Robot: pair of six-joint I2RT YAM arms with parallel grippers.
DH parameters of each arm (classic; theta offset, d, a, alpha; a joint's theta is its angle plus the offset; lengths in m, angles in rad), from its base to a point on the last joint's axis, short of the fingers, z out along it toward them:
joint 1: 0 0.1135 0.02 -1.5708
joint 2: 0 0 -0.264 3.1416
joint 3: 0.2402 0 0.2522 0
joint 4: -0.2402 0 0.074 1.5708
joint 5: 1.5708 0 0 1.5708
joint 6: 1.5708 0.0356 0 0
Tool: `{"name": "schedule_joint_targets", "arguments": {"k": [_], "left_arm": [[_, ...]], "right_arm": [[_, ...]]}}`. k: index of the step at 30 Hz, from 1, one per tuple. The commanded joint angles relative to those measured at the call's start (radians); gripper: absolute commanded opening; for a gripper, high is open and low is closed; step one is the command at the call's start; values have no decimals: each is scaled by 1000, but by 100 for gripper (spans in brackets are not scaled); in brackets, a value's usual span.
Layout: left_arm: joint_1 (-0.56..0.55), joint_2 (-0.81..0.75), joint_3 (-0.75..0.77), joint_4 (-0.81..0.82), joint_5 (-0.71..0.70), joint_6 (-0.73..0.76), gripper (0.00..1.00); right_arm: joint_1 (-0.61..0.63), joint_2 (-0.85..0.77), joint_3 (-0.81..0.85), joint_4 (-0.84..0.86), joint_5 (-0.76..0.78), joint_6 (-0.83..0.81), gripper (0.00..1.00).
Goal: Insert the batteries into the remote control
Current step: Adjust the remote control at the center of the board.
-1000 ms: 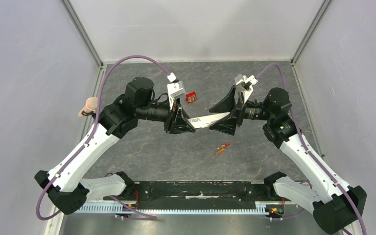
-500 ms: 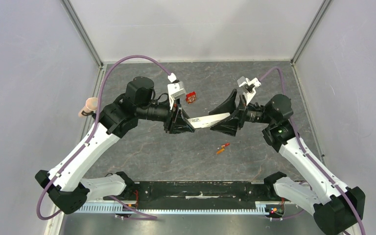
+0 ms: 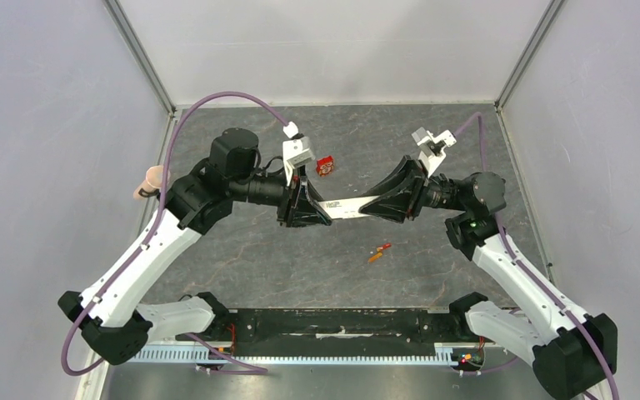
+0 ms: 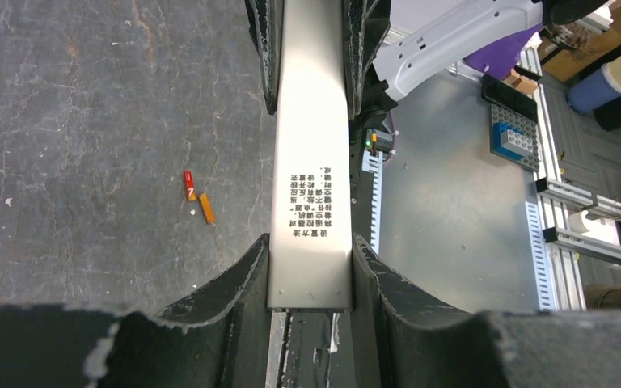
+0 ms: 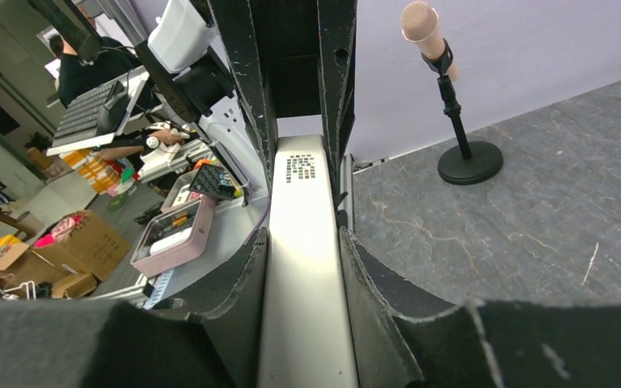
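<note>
The remote control point(image 3: 352, 206), a slim white bar with small black print, hangs in the air between both arms above the table's middle. My left gripper point(image 3: 320, 209) is shut on its left end; in the left wrist view the remote control point(image 4: 309, 162) sits tight between both pads, with the left gripper point(image 4: 310, 252) at its near end. My right gripper point(image 3: 381, 202) is shut on the other end, and the right wrist view shows the right gripper point(image 5: 303, 236) pressing both long sides of the remote control point(image 5: 300, 186). Two orange-red batteries point(image 3: 378, 252) lie on the table below point(image 4: 197, 196).
A small red box point(image 3: 326, 165) lies on the grey mat behind the left gripper. A microphone on a stand point(image 3: 152, 179) stands at the mat's left edge point(image 5: 428, 32). The arm bases and a black rail point(image 3: 333, 321) run along the near edge.
My right gripper's jaws have closed from wide open onto the remote control's right end. The left gripper has kept its hold, and the batteries have not moved.
</note>
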Motion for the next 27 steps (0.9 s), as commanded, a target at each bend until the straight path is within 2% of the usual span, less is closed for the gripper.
{"name": "schedule_joint_targets", "arguments": {"k": [1, 4, 6, 12, 17, 20, 27], "left_arm": [[8, -9, 28, 92, 1, -74, 13], [9, -25, 5, 198, 27, -162, 51], [8, -48, -38, 319, 28, -252, 62], [8, -123, -259, 827, -113, -601, 66], [8, -139, -381, 1099, -238, -737, 67], [7, -133, -397, 1158, -270, -746, 68], [7, -129, -392, 1156, -286, -701, 66]], "right_arm": [[1, 3, -8, 195, 30, 146, 15], [1, 3, -4, 237, 72, 192, 14], [1, 0, 0, 260, 120, 223, 15], [1, -3, 18, 321, 239, 282, 15], [1, 15, 34, 345, 246, 290, 15], [1, 23, 31, 355, 241, 295, 16], [2, 29, 23, 364, 238, 292, 16]]}}
